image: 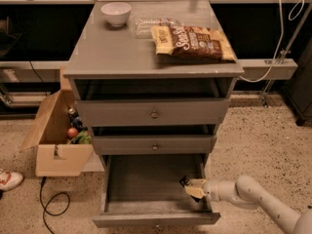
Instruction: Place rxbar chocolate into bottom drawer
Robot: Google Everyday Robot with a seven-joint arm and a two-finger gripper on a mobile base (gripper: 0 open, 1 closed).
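The bottom drawer of the grey cabinet is pulled open, and its grey floor is bare apart from my arm. My gripper reaches in from the right and sits low in the drawer's right front corner. A small dark end of the rxbar chocolate sticks out from between the yellowish fingers. The other end of the bar shows below the fingers. The two shallower drawers above are closed.
On the cabinet top lie a brown-and-yellow snack bag, a white bowl and a clear plastic pack. An open cardboard box with items stands left of the cabinet. A shoe and a cable lie on the floor.
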